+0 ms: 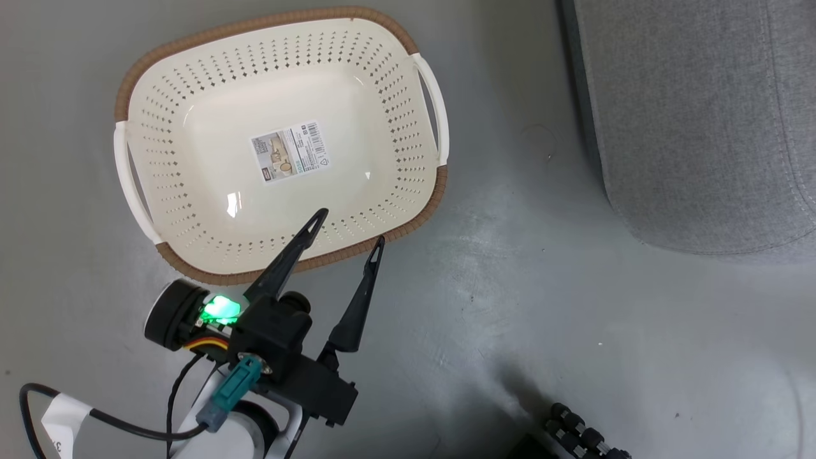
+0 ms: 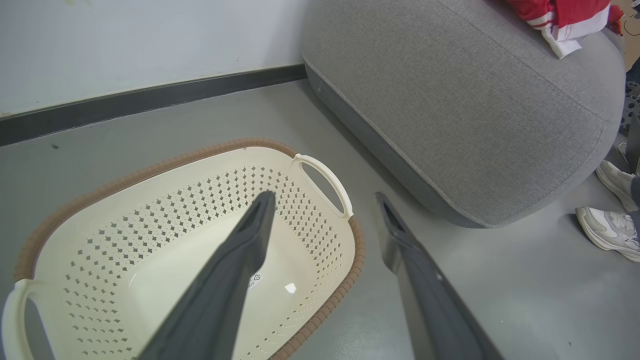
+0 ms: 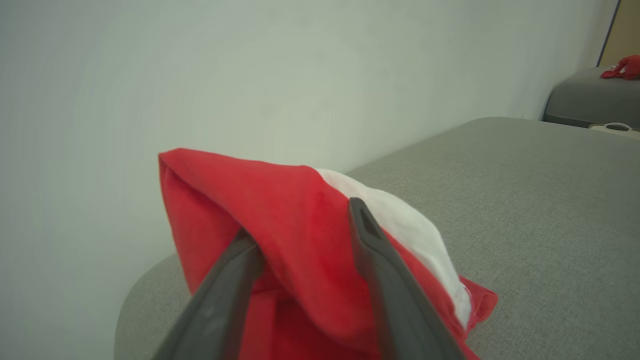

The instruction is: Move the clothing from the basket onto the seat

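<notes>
Bright red soft-fabric clothing [image 3: 225,190]: I'm judging it limp, light; pinching a bunched fold.
Right hand [image 3: 301,222]: straddling it; grip unclear.
Left hand [image 1: 350,227]: gaping wide.

Your right gripper [image 3: 301,221] comes up from the bottom edge, its two dark fingers [image 3: 220,300] standing apart with the clothing [image 3: 260,200] bunched between them. It's a red heap peaking just above the tips, with a white band [image 3: 400,220] draped down its right side. You can't tell from here whether the fingers are pinching it. The heap sits on the grey seat [image 3: 525,200], near its rounded end. Behind it is a plain pale wall [image 3: 200,75]. Far off at the upper right, there's another grey cushion [image 3: 580,100] with a small red bundle [image 3: 622,67] on top.
</notes>
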`<state>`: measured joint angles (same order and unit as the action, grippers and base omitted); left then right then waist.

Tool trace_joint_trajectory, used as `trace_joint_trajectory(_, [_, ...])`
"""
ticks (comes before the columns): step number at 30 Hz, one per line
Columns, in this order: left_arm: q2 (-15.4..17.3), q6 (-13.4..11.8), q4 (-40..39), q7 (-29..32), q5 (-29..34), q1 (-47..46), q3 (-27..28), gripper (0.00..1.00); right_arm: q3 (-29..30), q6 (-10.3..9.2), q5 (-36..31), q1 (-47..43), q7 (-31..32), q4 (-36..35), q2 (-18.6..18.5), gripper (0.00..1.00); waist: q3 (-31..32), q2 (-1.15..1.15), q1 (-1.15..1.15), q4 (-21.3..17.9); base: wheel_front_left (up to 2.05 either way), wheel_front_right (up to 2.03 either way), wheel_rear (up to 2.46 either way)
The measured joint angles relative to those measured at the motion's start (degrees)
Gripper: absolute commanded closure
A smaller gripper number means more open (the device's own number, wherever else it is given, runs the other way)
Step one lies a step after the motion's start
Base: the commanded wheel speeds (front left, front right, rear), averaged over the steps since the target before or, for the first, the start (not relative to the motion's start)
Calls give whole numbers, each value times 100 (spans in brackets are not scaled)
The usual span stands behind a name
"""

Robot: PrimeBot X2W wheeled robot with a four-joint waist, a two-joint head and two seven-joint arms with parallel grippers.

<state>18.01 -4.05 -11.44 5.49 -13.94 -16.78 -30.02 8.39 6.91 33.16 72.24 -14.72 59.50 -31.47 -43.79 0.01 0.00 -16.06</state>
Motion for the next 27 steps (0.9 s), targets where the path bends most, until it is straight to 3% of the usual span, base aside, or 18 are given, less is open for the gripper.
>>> trace_joint_trajectory(15, [-320,-4,602,-357,-71,-95,-16,0,8,15,-382,-452,0,-334,40,0,540,0,0,-38,0,0,0])
trace_joint_trajectory(27, [-862,-89,1466,-971,-465,-94,200,0,-575,16,-512,-1823,0,-1606,405,0,1366,-1,-1,198,0,0,0])
